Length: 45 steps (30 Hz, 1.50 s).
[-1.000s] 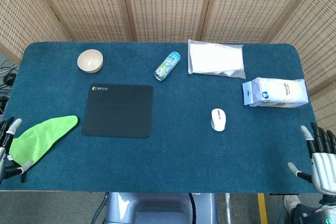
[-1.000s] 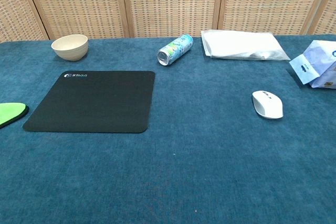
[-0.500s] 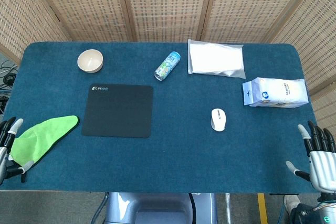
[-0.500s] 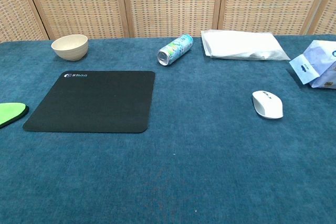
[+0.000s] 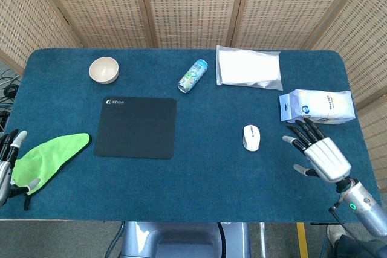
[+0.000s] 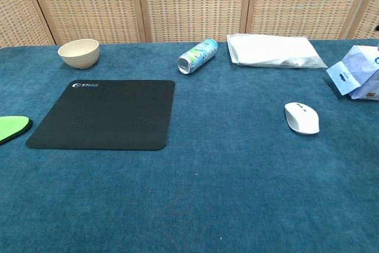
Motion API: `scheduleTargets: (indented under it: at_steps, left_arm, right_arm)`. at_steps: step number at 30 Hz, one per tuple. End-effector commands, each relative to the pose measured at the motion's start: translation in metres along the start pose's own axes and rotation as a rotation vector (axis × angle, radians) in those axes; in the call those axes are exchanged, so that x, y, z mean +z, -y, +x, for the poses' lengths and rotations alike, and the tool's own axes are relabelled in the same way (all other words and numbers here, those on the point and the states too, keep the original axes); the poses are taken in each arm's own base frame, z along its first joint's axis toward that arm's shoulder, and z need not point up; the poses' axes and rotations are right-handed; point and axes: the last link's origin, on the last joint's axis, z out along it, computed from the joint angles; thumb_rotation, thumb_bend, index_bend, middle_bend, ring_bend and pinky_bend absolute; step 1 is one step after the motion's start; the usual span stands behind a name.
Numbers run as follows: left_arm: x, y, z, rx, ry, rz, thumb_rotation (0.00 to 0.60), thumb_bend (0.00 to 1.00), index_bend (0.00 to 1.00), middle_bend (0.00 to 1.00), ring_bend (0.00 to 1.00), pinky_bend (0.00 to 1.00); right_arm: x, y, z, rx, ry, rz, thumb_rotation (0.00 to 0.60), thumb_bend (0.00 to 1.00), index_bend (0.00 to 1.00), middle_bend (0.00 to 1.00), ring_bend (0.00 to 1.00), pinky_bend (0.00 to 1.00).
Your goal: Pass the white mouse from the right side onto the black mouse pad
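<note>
The white mouse (image 5: 251,138) (image 6: 301,117) lies on the blue table, right of centre. The black mouse pad (image 5: 136,127) (image 6: 105,114) lies flat on the left half, with nothing on it. My right hand (image 5: 317,153) hovers over the table just right of the mouse, fingers spread and holding nothing; a gap separates it from the mouse. My left hand (image 5: 7,164) shows at the left edge of the head view, open, beside the green cloth. The chest view shows neither hand.
A green cloth (image 5: 45,156) lies at the front left. A beige bowl (image 5: 104,69), a tipped drink can (image 5: 192,76) and a clear plastic bag (image 5: 248,68) line the back. A white and blue packet (image 5: 316,107) lies behind my right hand.
My right hand has moved from the table's front right corner inward and to the left, now close to the mouse. The left hand has barely shifted. The mouse has not moved.
</note>
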Motion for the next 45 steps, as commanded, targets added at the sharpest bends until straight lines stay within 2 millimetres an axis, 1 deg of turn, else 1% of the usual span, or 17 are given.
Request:
scheduleTargets:
  at_steps: [1,4,6,9,12,15,17,24,30,32,34,37,39,45]
  left_arm:
    - [0.005,0.002,-0.001,-0.004,0.003,0.017,0.600,0.03,0.00,0.00,0.00,0.00]
    - [0.007,0.004,-0.002,-0.008,0.010,0.029,0.600,0.03,0.00,0.00,0.00,0.00]
    - [0.009,0.007,-0.002,-0.009,0.011,0.043,0.600,0.03,0.00,0.00,0.00,0.00]
    - [0.012,0.008,-0.002,-0.011,0.009,0.056,0.600,0.03,0.00,0.00,0.00,0.00]
    - [0.016,0.009,-0.003,-0.009,0.004,0.068,0.600,0.03,0.00,0.00,0.00,0.00]
    - [0.019,0.009,-0.006,-0.004,0.007,0.079,0.600,0.04,0.00,0.00,0.00,0.00]
    - [0.024,0.010,-0.009,0.002,0.010,0.092,0.600,0.04,0.00,0.00,0.00,0.00]
    - [0.037,0.014,-0.015,0.014,0.016,0.128,0.600,0.04,0.00,0.00,0.00,0.00]
    - [0.043,0.016,-0.018,0.024,0.008,0.142,0.600,0.04,0.00,0.00,0.00,0.00]
    - [0.044,0.016,-0.020,0.029,0.013,0.145,0.600,0.04,0.00,0.00,0.00,0.00]
    - [0.045,0.016,-0.022,0.032,0.021,0.148,0.600,0.04,0.00,0.00,0.00,0.00]
    - [0.047,0.017,-0.023,0.035,0.023,0.153,0.600,0.04,0.00,0.00,0.00,0.00]
    - [0.048,0.017,-0.023,0.036,0.023,0.157,0.600,0.04,0.00,0.00,0.00,0.00]
    - [0.050,0.019,-0.025,0.039,0.032,0.164,0.600,0.04,0.00,0.00,0.00,0.00]
  right_arm:
    - [0.056,0.002,-0.021,-0.078,0.059,0.196,0.600,0.07,0.29,0.18,0.04,0.07]
    - [0.068,-0.001,-0.027,-0.132,0.086,0.246,0.600,0.10,0.30,0.19,0.06,0.07]
    - [0.079,-0.002,-0.032,-0.172,0.120,0.293,0.600,0.10,0.31,0.20,0.07,0.07]
    - [0.089,-0.003,-0.038,-0.200,0.136,0.343,0.600,0.13,0.33,0.22,0.09,0.08]
    - [0.099,0.000,-0.043,-0.232,0.155,0.397,0.600,0.16,0.34,0.24,0.10,0.09]
    - [0.110,0.004,-0.048,-0.269,0.177,0.454,0.600,0.16,0.34,0.24,0.10,0.09]
    - [0.124,0.009,-0.052,-0.305,0.205,0.499,0.600,0.16,0.34,0.24,0.10,0.09]
    - [0.145,0.015,-0.056,-0.350,0.239,0.541,0.600,0.16,0.34,0.24,0.10,0.10]
    - [0.156,0.019,-0.060,-0.393,0.262,0.562,0.600,0.16,0.34,0.24,0.10,0.10]
    - [0.158,0.020,-0.062,-0.426,0.276,0.574,0.600,0.16,0.34,0.21,0.08,0.10]
    - [0.162,0.020,-0.064,-0.471,0.292,0.585,0.600,0.16,0.34,0.14,0.02,0.10]
    - [0.165,0.019,-0.065,-0.549,0.309,0.611,0.600,0.16,0.34,0.06,0.00,0.08]
    - [0.166,0.018,-0.065,-0.574,0.317,0.618,0.600,0.16,0.34,0.04,0.00,0.07]
    - [0.166,0.015,-0.068,-0.610,0.345,0.624,0.600,0.15,0.34,0.04,0.00,0.06]
